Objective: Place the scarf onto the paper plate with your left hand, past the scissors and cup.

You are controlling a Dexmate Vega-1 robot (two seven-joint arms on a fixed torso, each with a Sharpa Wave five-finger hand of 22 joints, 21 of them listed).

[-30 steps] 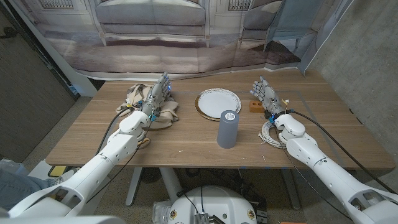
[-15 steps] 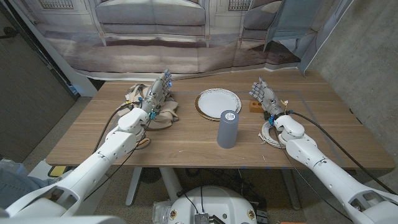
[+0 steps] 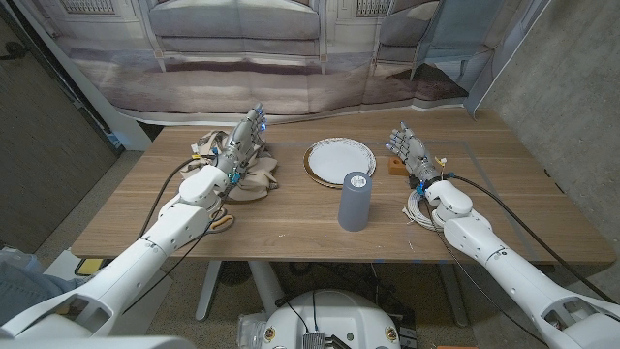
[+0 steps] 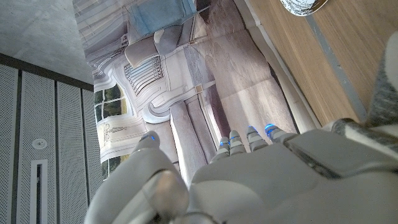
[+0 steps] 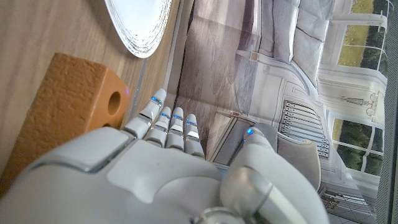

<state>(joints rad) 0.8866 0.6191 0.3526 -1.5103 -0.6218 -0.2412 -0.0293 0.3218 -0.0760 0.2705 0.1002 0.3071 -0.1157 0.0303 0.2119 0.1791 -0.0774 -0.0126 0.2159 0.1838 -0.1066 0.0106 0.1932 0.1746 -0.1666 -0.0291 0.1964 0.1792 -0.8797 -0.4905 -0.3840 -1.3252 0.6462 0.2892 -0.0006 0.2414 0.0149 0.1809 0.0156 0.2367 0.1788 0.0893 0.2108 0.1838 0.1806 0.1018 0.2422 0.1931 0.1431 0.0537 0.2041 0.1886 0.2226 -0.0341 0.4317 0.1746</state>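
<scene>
A crumpled beige scarf [image 3: 254, 176] lies on the table's far left. My left hand [image 3: 242, 145] is over it with fingers stretched out and nothing visibly held; whether it touches the cloth I cannot tell. The white paper plate [image 3: 340, 158] sits to the right of the scarf, and its rim also shows in the left wrist view [image 4: 305, 6]. A tall grey cup [image 3: 355, 201] stands upright in front of the plate. A tan looped thing [image 3: 224, 221], perhaps scissors handles, pokes out from under my left forearm. My right hand [image 3: 412, 150] stands open at the right.
An orange block with a hole [image 3: 395, 167] [image 5: 62, 106] lies just beside my right hand, between it and the plate [image 5: 137, 25]. A coil of white cable [image 3: 422, 209] lies under my right wrist. A printed backdrop hangs behind the table's far edge.
My left hand and forearm have risen slightly over the scarf. The right hand, plate and cup have stayed put.
</scene>
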